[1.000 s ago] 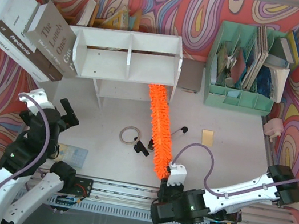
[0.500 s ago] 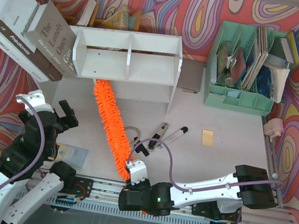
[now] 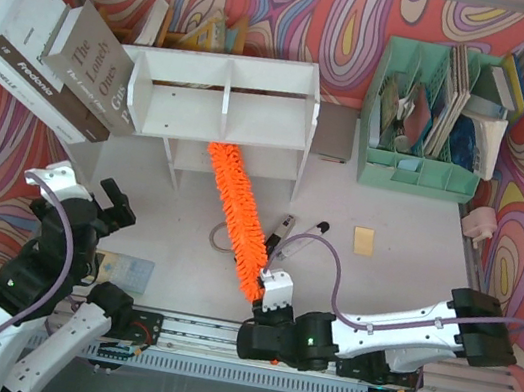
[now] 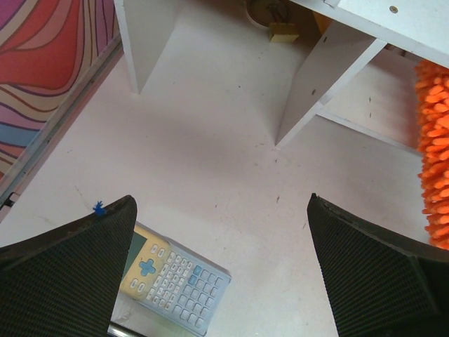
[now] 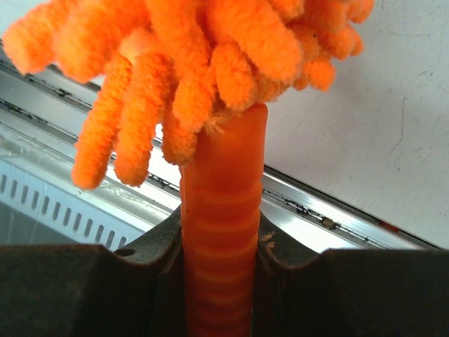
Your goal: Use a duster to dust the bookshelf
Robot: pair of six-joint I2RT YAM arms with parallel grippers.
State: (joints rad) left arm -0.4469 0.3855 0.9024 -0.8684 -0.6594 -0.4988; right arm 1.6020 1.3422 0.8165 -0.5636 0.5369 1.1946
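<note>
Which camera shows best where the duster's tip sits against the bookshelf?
Top external: the whole duster runs from the right gripper to the bookshelf, its tip at the lower tier. Left wrist catches only an orange edge; right wrist shows the clamped handle and the near end of the fluffy head.

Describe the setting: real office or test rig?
Probably a staged study desk in a robot test cell: a bookshelf, big books and a green organiser, boxed in by swirly printed walls.

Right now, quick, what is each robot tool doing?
Left tool: open, holding nothing.
Right tool: closed on the duster, at its handle.
</note>
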